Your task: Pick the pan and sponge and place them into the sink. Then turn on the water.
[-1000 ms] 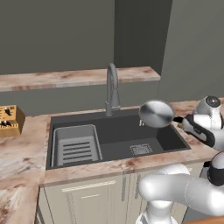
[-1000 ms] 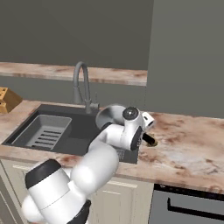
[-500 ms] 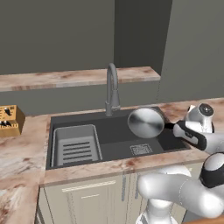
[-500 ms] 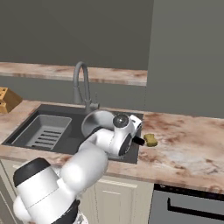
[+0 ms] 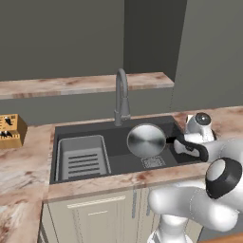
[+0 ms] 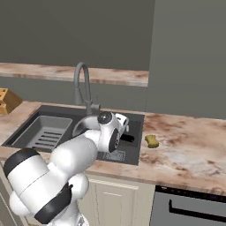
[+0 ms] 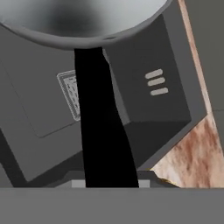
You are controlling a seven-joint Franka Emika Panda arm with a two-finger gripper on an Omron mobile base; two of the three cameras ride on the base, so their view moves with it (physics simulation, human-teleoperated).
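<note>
The pan (image 5: 146,140) is round and shiny steel, and it hangs tilted over the right half of the sink (image 5: 118,162), above the drain grate (image 5: 153,162). My gripper (image 5: 182,142) is shut on its straight black handle (image 7: 99,131), which runs up the hand view to the pan's bowl (image 7: 83,22). From the right base the pan (image 6: 83,125) is partly hidden behind my hand, and the gripper (image 6: 126,137) is over the basin's right end. The yellow-brown sponge (image 6: 152,141) lies on the counter just right of the sink (image 6: 134,126). No water is in view at the faucet (image 5: 121,97).
A grey ridged rack (image 5: 81,159) fills the basin's left half. The tall faucet (image 6: 82,86) stands behind the sink's middle, close to the pan. A wooden knife block (image 5: 10,131) stands on the left counter. A marble shelf (image 5: 80,84) runs along the back wall.
The arm has carried the pan leftward and lower, from over the sink's right rim to above the basin by the drain. The sponge has stayed where it was.
</note>
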